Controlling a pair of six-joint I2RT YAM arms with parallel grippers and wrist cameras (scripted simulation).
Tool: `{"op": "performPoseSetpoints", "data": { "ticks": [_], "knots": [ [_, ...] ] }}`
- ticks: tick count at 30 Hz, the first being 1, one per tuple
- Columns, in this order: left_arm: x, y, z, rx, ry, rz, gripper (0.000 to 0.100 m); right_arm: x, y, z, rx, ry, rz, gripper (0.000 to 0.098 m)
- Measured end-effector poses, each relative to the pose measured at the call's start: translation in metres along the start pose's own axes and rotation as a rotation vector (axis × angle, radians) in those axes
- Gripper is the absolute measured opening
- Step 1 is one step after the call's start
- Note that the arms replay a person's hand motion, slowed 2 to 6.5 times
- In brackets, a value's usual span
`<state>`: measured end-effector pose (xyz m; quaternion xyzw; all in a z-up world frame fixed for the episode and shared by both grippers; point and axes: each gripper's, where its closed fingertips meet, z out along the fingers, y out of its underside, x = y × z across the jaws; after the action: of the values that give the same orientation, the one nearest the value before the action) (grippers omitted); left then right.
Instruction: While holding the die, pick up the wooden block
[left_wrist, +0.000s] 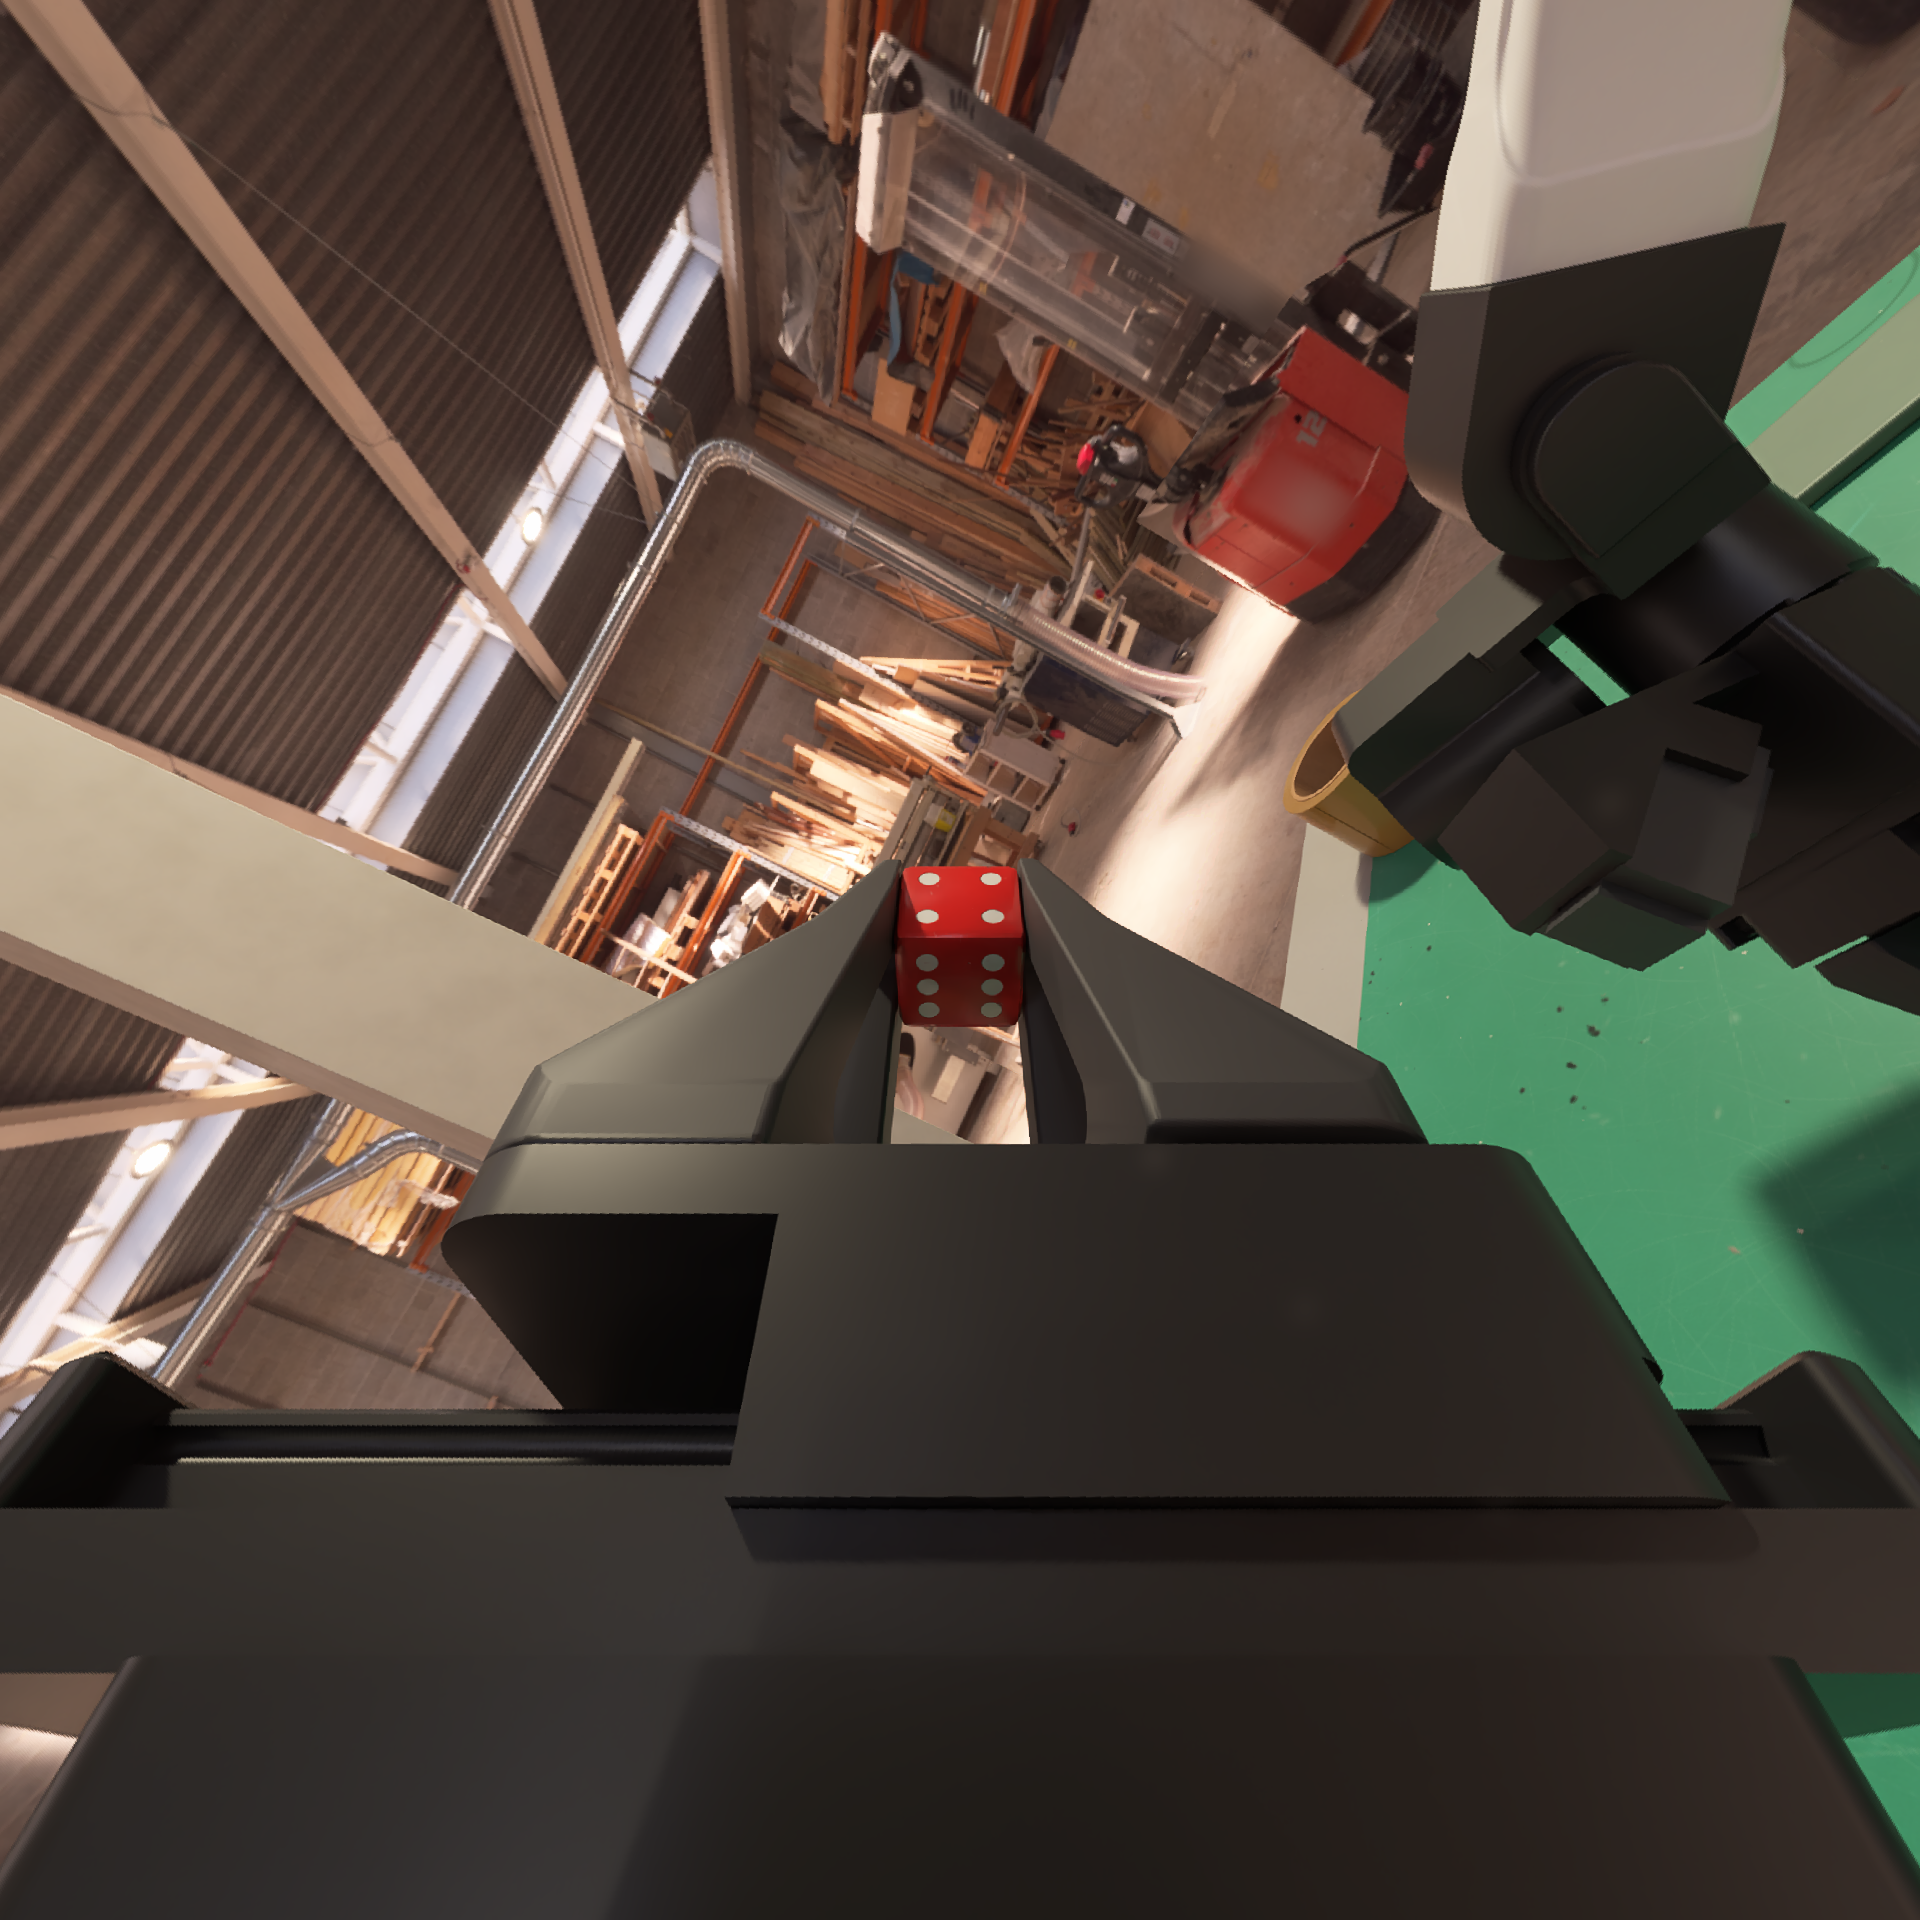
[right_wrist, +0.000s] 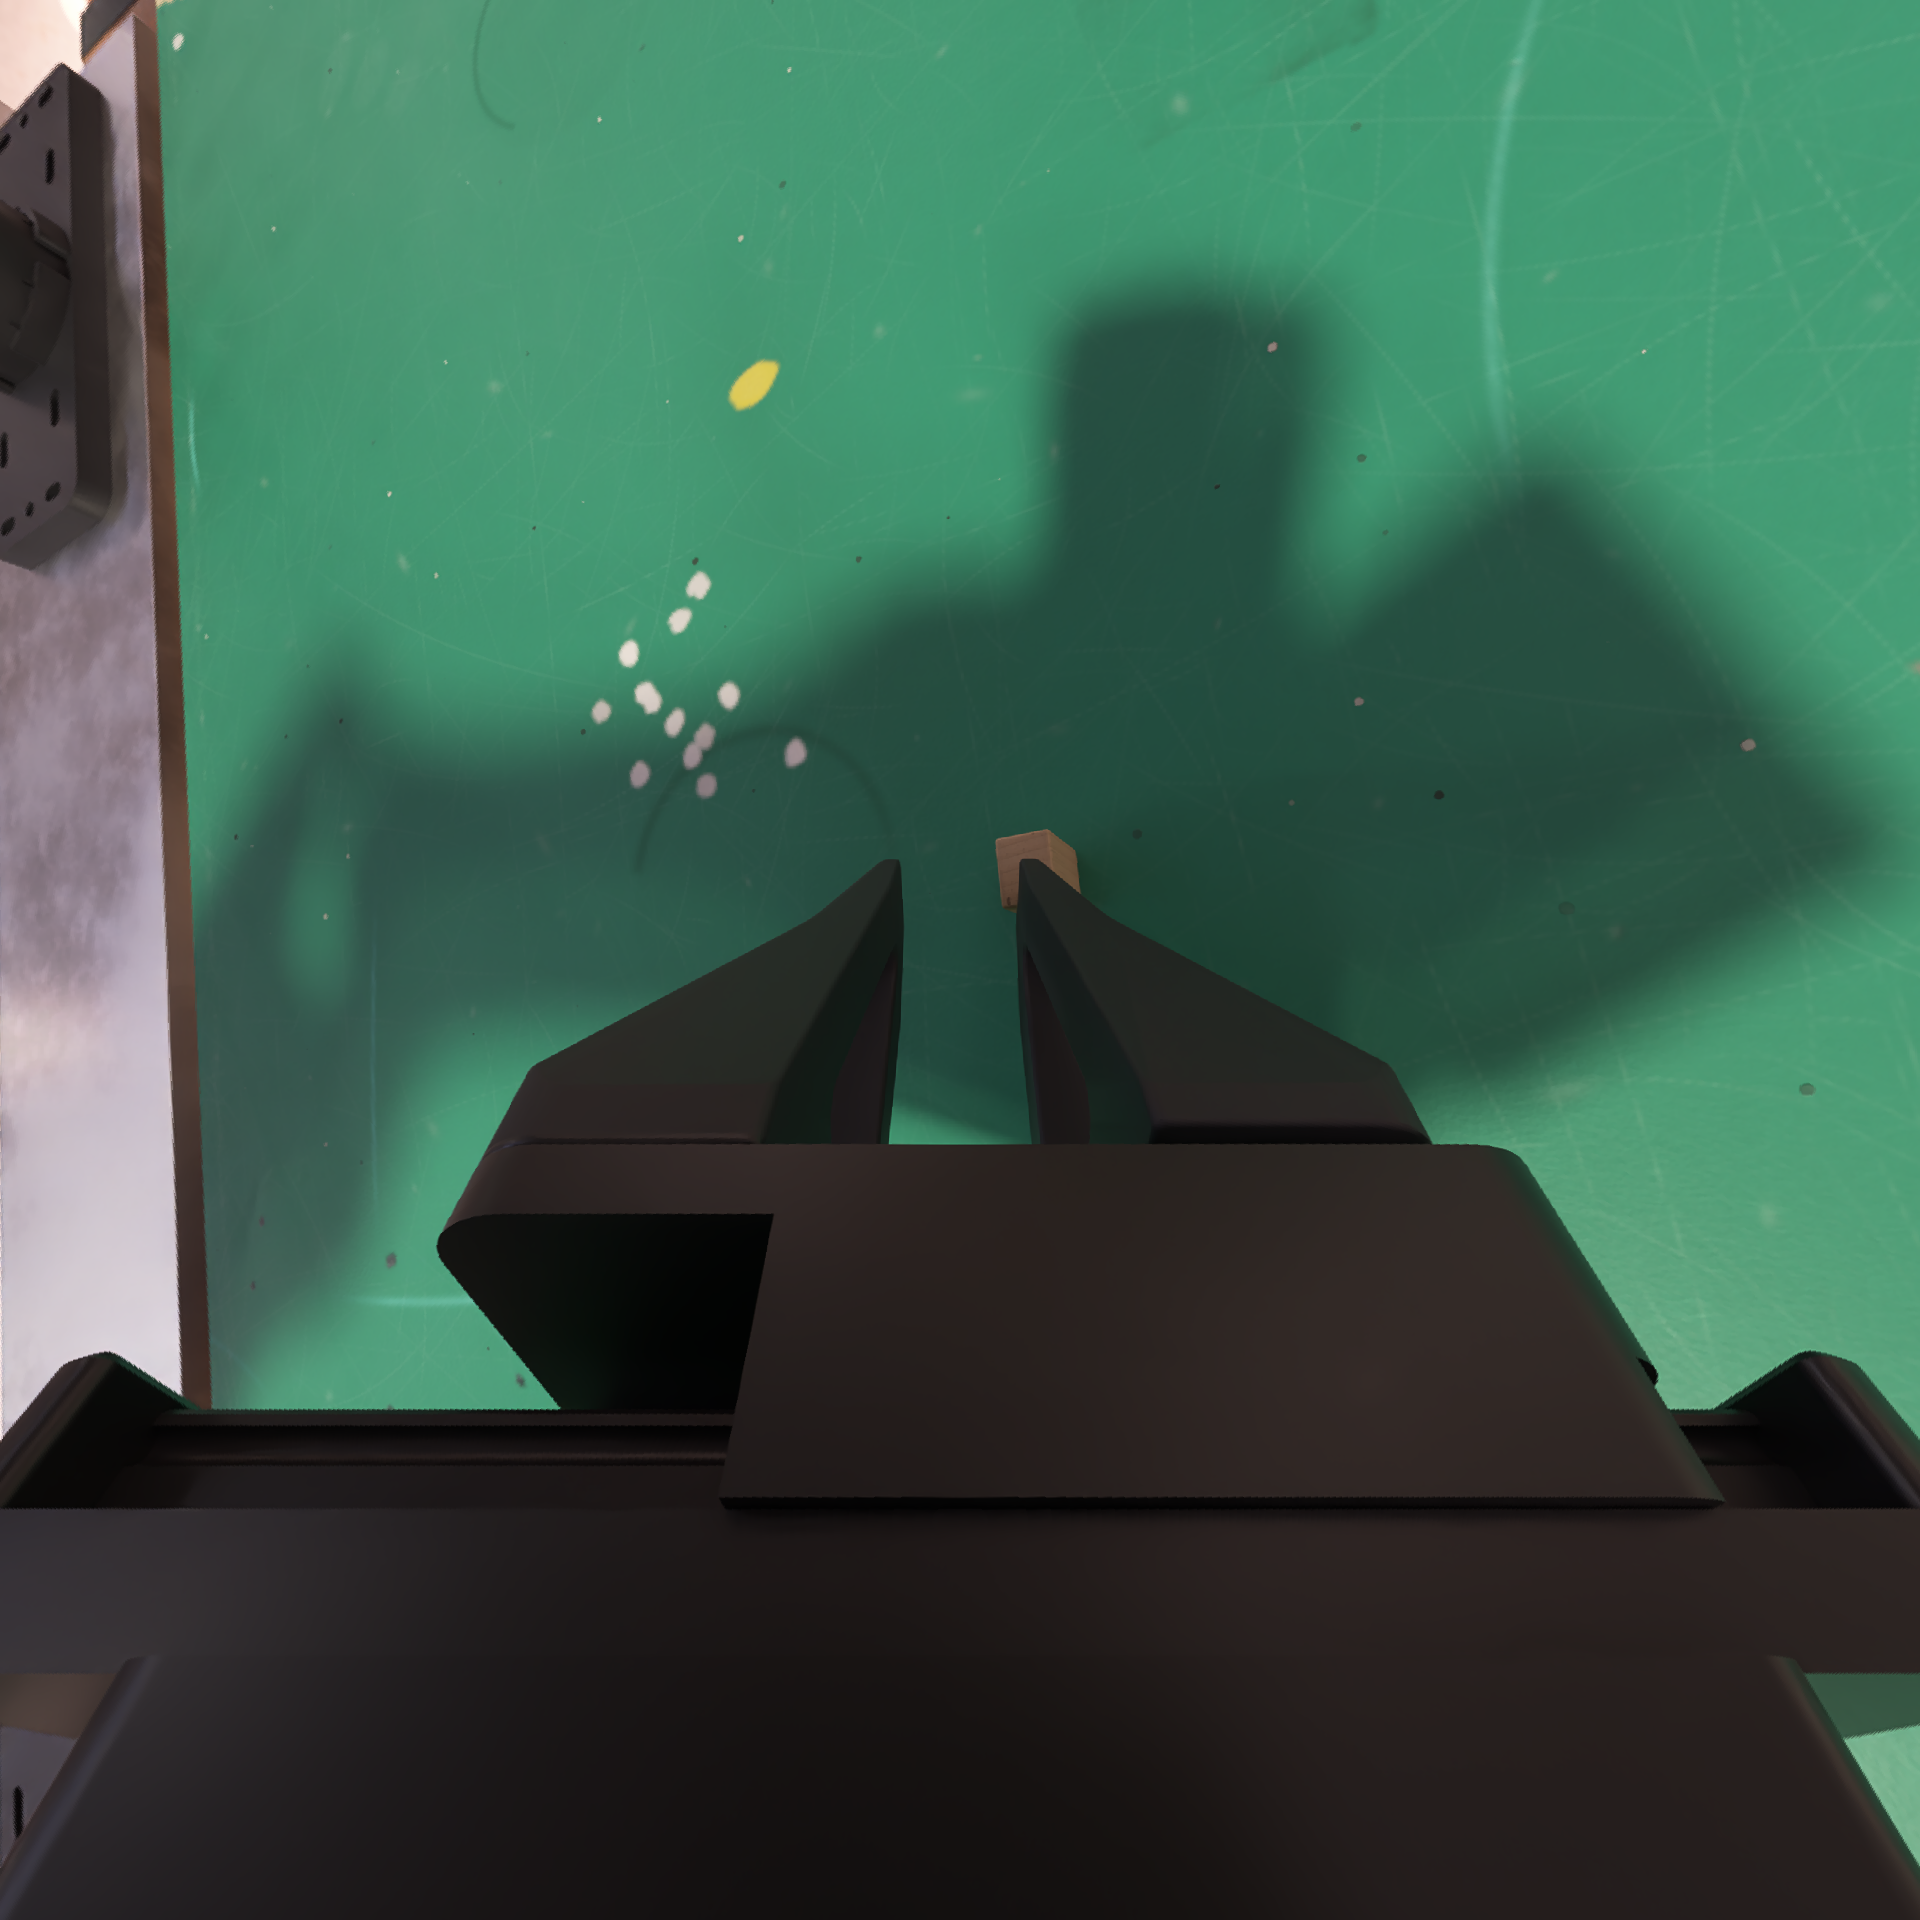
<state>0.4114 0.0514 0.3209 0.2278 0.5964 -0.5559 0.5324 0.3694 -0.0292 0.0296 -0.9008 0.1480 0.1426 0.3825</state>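
Note:
My left gripper (left_wrist: 958, 883) is shut on a red die (left_wrist: 958, 940) with white pips and holds it in the air, off the green mat (left_wrist: 1558, 1091). My right gripper (right_wrist: 958, 873) points down at the mat with its jaws a narrow gap apart and nothing between them. The small wooden block (right_wrist: 1023, 854) lies on the mat below, just past the right fingertip, which hides part of it. The block lies in the arms' shadow. The right arm (left_wrist: 1621, 665) shows in the left wrist view at the upper right, above the mat.
A yellow round object (left_wrist: 1325, 779) sits at the mat's edge behind the right arm. The mat (right_wrist: 1351, 208) carries white and yellow paint spots (right_wrist: 675, 707). A black mounting plate (right_wrist: 42, 312) sits on the grey table strip at the left edge.

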Motion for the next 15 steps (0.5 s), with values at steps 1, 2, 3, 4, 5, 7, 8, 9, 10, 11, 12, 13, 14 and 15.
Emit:
{"op": "performPoseSetpoints", "data": {
  "ticks": [1,2,3,4,5,7,8,9,10,11,12,13,14,15],
  "knots": [
    [0.0,-0.0002,0.0001,0.0,0.0,0.001,0.018,0.0004,0.0004,0.0002,0.002,-0.002,0.002,0.0182],
    [0.0001,-0.0003,0.0003,0.0,0.0,0.002,0.018,0.0004,0.0003,0.0004,0.007,-0.006,0.004,0.0176],
    [0.0002,-0.0004,0.0004,0.0,0.0,0.002,0.018,0.0004,-0.0001,0.0004,0.012,-0.011,0.006,0.0169],
    [0.0003,-0.0005,0.0005,0.0,0.001,0.002,0.018,0.0005,-0.0006,0.0005,0.017,-0.015,0.007,0.0159],
    [0.0005,-0.0006,0.0006,0.0,0.001,0.002,0.018,0.0005,-0.001,0.0007,0.021,-0.019,0.008,0.0151],
    [0.0008,-0.0008,0.0009,0.001,0.002,0.002,0.018,0.001,-0.002,0.001,0.025,-0.022,0.008,0.0145],
    [0.0011,-0.0009,0.0011,0.001,0.002,0.002,0.018,0.0014,-0.0023,0.0011,0.025,-0.022,0.007,0.0141],
    [0.0014,-0.0009,0.0013,0.001,0.003,0.002,0.018,0.0017,-0.0023,0.0011,0.024,-0.023,0.005,0.0138],
    [0.0018,-0.0008,0.0016,0.0,0.004,0.003,0.018,0.0019,-0.0023,0.0011,0.022,-0.023,0.004,0.0136],
    [0.0022,-0.0006,0.0019,-0.001,0.006,0.004,0.018,0.002,-0.0021,0.001,0.02,-0.023,0.002,0.0135],
    [0.0026,-0.0004,0.0023,-0.003,0.007,0.005,0.018,0.0021,-0.002,0.001,0.017,-0.023,0.0,0.0135],
    [0.0031,-0.0001,0.0028,-0.005,0.009,0.005,0.018,0.0022,-0.0019,0.0009,0.015,-0.022,-0.002,0.0135],
    [0.0035,0.0004,0.0032,-0.007,0.01,0.006,0.018,0.0025,-0.0018,0.001,0.012,-0.02,-0.005,0.0135],
    [0.004,0.0008,0.0036,-0.01,0.012,0.008,0.018,0.0028,-0.0018,0.001,0.009,-0.017,-0.008,0.0135]
  ]
}}
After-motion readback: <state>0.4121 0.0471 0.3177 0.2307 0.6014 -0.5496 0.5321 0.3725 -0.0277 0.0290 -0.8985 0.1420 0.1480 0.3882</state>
